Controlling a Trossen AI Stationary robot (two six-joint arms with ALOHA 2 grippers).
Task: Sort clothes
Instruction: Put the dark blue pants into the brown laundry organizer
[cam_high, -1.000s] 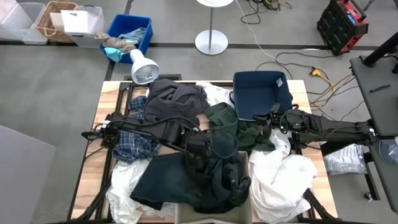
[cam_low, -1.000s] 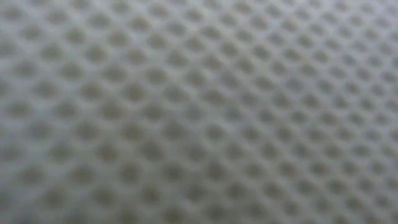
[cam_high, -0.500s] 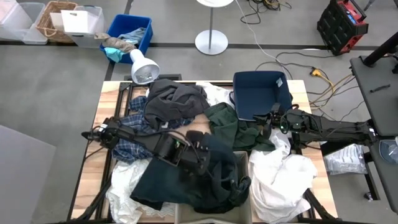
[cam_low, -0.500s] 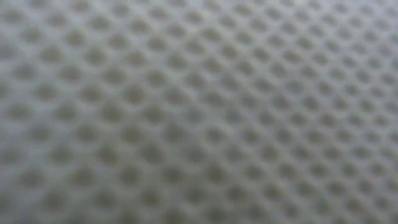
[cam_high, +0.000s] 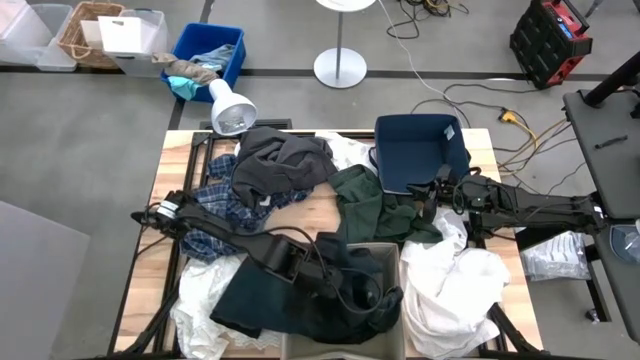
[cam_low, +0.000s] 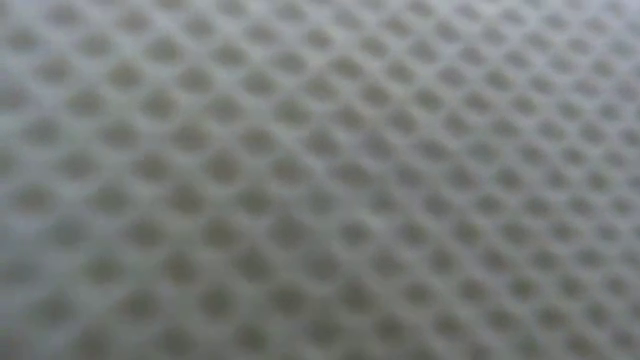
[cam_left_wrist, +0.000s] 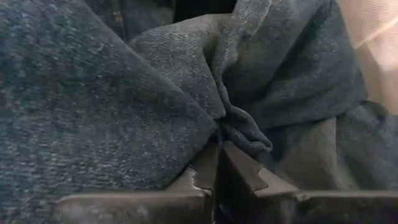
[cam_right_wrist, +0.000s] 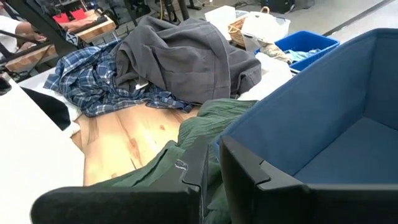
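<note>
A black, denim-like garment (cam_high: 270, 295) lies bunched at the table's near middle, partly over a grey bin (cam_high: 385, 250). My left gripper (cam_high: 355, 295) is down in it, shut on a fold (cam_left_wrist: 217, 146). A charcoal grey garment (cam_high: 285, 165) rests on a plaid shirt (cam_high: 215, 215) at the far left. A dark green garment (cam_high: 365, 200) lies in the middle, and white garments (cam_high: 455, 290) at the near right and near left. My right gripper (cam_right_wrist: 211, 168) hangs shut over the green garment (cam_right_wrist: 161, 168), beside the navy bin (cam_high: 420, 150). White mesh cloth (cam_low: 320, 180) fills the low view. My left gripper pinches a small fold of the black garment (cam_left_wrist: 219, 127) between its fingertips (cam_left_wrist: 245, 168). Creases in the cloth run together at the tips. The fingers slant steeply down from the table's left. The rest of the garment lies bunched around and under them.
A white lamp head (cam_high: 232, 110) stands at the table's far left edge. On the floor beyond are a blue crate (cam_high: 205, 60) of rags and baskets. Bare wood (cam_high: 310, 200) shows mid-table. A person (cam_right_wrist: 12, 28) sits beyond the table in the right wrist view.
My left gripper has gone toward the table's near edge, sinking and rolling its wrist, down into the black garment. The garment's raised bunch has dropped with it, uncovering bare wood mid-table and the grey bin's far rim.
</note>
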